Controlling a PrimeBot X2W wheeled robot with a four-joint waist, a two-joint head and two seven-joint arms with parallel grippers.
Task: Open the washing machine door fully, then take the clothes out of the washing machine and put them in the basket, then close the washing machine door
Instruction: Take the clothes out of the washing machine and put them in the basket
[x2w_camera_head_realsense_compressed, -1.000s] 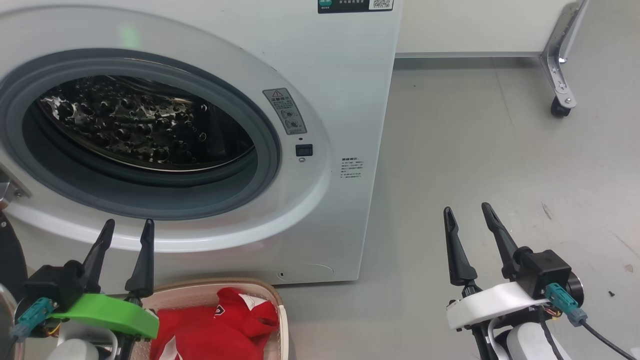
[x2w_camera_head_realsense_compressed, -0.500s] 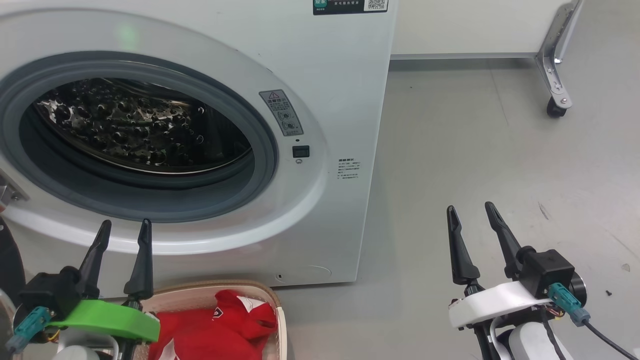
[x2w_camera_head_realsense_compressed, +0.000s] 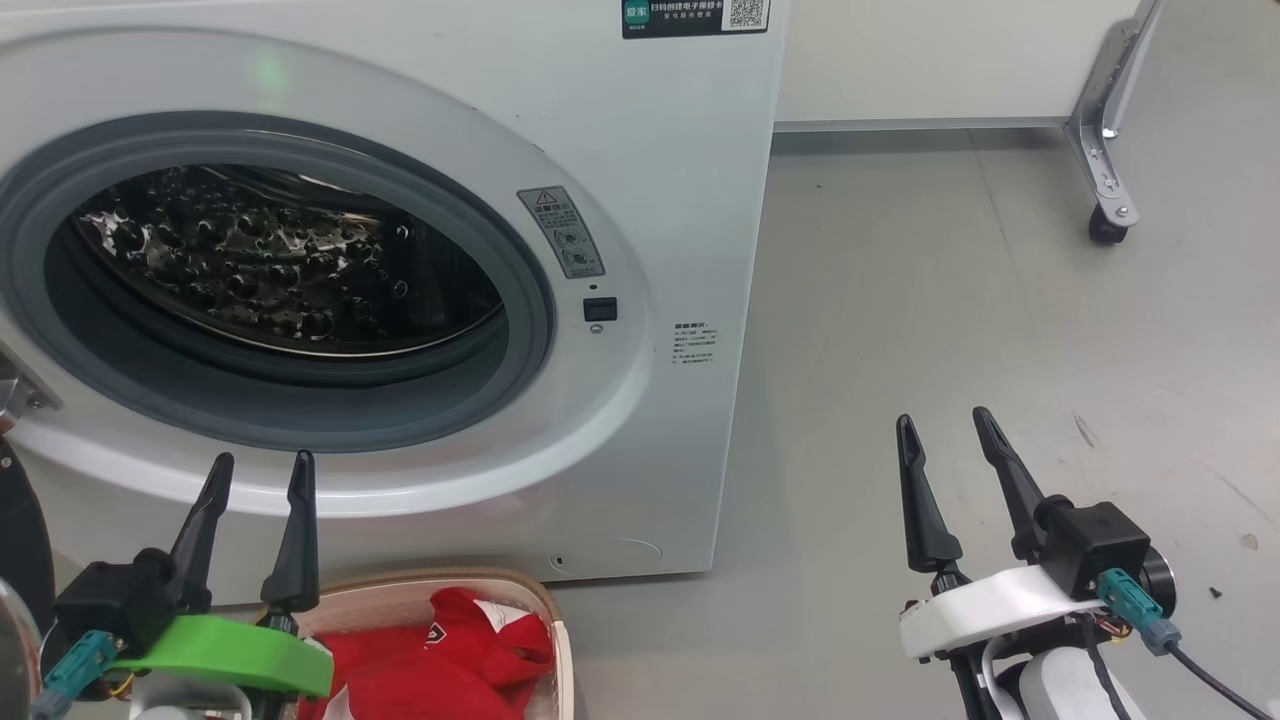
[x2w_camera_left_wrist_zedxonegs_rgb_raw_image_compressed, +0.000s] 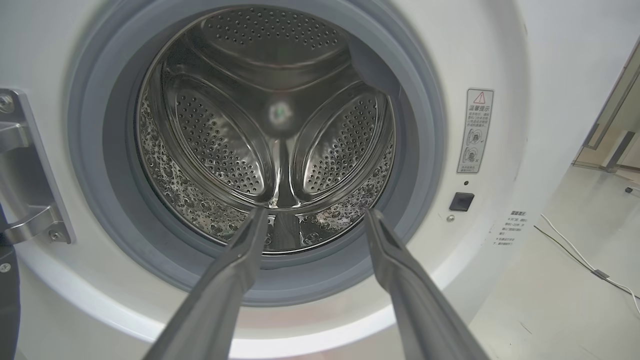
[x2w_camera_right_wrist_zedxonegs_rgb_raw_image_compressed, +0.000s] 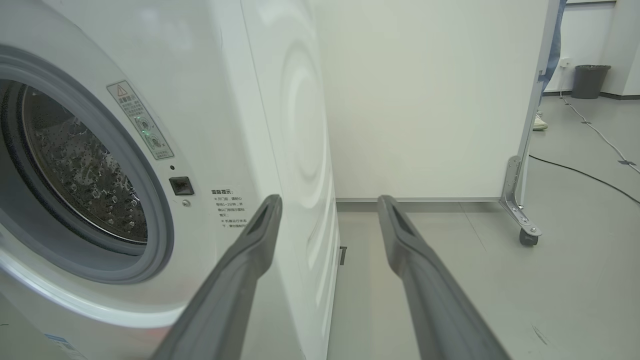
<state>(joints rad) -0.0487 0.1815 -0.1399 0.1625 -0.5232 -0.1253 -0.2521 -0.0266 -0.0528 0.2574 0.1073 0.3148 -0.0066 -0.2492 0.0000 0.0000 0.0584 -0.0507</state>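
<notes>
Both arms of the robot sit low in front of the washer (x2w_camera_head_realsense_compressed: 650, 150), fingers pointing up and slightly away from the body. The left gripper (x2w_camera_head_realsense_compressed: 262, 460), on a green mount, hangs just below the lower lip of the round opening. Its jaws are spread wide and hold nothing. Seen from the left wrist, its two fingers aim straight into the drum (x2w_camera_left_wrist_zedxonegs_rgb_raw_image_compressed: 270, 125) without touching the grey seal (x2w_camera_left_wrist_zedxonegs_rgb_raw_image_compressed: 90, 150).

The right gripper (x2w_camera_head_realsense_compressed: 943, 418), on a white mount, hovers over bare floor (x2w_camera_head_realsense_compressed: 950, 300) to the right of the machine, well apart from it. Its jaws are also released and empty. Its wrist camera looks along the washer's front right corner.

The door (x2w_camera_head_realsense_compressed: 18, 530) is swung open to the left. A strip of its black rim shows at the left edge of the head view, below the metal hinge (x2w_camera_left_wrist_zedxonegs_rgb_raw_image_compressed: 25, 165). Bare perforated steel and raised paddles show inside the drum.

The basket (x2w_camera_head_realsense_compressed: 557, 630) stands on the floor directly in front of the machine, partly behind the left gripper's mount. The clothes (x2w_camera_head_realsense_compressed: 420, 660), red with white trim and a small dark badge, lie bunched inside it, against its right wall.

Behind the machine a white partition rests on a caster (x2w_camera_head_realsense_compressed: 1103, 228). The right wrist view also takes in a dark bin (x2w_camera_right_wrist_zedxonegs_rgb_raw_image_compressed: 590, 80), a cable (x2w_camera_right_wrist_zedxonegs_rgb_raw_image_compressed: 590, 177) across the floor and a person's shoe (x2w_camera_right_wrist_zedxonegs_rgb_raw_image_compressed: 539, 122).
</notes>
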